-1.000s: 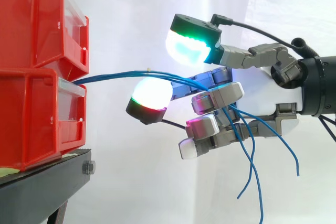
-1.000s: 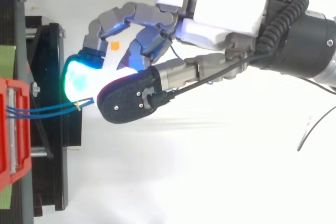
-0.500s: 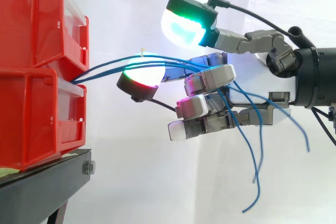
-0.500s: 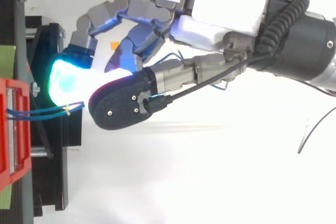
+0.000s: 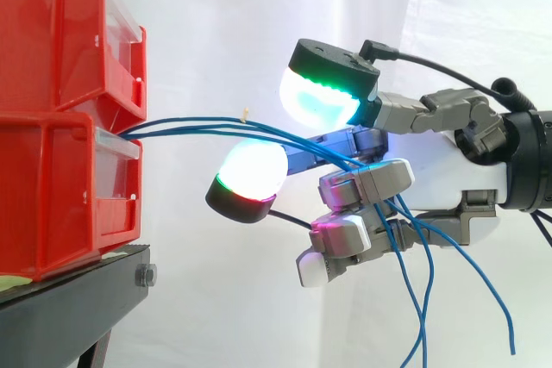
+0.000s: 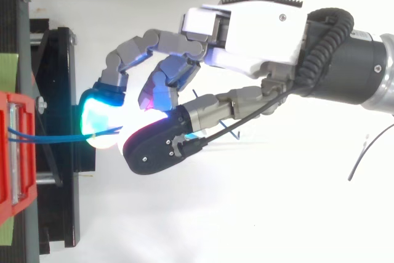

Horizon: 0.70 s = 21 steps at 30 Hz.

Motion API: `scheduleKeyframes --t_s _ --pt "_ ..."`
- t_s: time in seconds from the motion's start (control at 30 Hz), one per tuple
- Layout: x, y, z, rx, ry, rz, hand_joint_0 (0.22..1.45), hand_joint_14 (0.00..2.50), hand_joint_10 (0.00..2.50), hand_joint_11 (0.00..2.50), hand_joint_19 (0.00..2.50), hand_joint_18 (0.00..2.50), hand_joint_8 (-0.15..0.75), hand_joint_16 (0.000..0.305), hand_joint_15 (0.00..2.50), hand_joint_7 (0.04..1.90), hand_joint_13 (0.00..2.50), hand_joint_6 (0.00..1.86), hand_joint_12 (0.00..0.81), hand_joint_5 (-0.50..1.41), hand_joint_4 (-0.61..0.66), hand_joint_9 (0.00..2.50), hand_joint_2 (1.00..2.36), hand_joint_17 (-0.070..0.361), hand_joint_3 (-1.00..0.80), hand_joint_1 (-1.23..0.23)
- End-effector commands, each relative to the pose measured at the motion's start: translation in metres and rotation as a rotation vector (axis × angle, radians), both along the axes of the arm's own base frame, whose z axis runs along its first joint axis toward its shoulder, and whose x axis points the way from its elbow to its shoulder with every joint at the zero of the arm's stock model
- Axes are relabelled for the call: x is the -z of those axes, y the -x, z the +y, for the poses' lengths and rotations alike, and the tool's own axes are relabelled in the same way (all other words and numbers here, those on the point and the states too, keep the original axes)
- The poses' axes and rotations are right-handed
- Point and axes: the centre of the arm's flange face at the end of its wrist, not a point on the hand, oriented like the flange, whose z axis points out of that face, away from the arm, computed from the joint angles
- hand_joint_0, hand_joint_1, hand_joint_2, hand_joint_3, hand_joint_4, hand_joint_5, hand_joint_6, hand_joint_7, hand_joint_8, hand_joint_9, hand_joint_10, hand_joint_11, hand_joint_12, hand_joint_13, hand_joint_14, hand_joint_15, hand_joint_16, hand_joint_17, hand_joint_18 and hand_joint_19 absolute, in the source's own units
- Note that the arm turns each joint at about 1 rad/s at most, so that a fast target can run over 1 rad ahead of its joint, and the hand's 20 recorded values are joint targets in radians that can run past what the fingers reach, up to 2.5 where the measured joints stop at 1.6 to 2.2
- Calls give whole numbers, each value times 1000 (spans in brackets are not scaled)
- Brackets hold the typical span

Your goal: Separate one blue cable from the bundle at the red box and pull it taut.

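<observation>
Where the blue cables [image 5: 198,127] leave the gap between the upper red bin [image 5: 60,32] and the lower red bin [image 5: 60,196], they run as a loose bundle toward the hand [image 5: 444,170], sagging little. The hand sits well apart from both bins. Its two longest fingers stretch toward the bins and are spread, with a green-glowing pad [image 5: 323,96] above the bundle and a white pad [image 5: 252,170] below it. Neither pad clearly touches a strand. Nearer the palm the other fingers are curled, and the cables pass between them and the stretched finger above, so the hand is closed on the whole bundle, not on one strand. Past the curled fingers the loose ends [image 5: 414,299] dangle below the palm. A small pale tie [image 5: 245,115] sits on the bundle ahead of the fingertips. The black stand [image 5: 69,308] lies ahead of and below the hand, under the bins, and a white curtain [image 5: 216,6] hangs beyond.
</observation>
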Motion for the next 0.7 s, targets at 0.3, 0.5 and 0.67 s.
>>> scheduleKeyframes --t_s 0.3,0.5,0.67 --pt "-2 -2 2 -2 42 -20 595 16 1021 1061 656 590 225 16 1110 794 1099 756 245 -191 100 865 1004 36 -428 -643" --pt "0 -3 3 -3 66 -15 597 17 1029 1083 656 587 222 16 1110 796 1098 757 243 -191 100 861 1004 35 -426 -663" --pt "2 -2 6 -5 98 2 596 15 1033 1079 665 586 224 16 1106 798 1101 758 244 -192 99 859 1005 35 -434 -677"
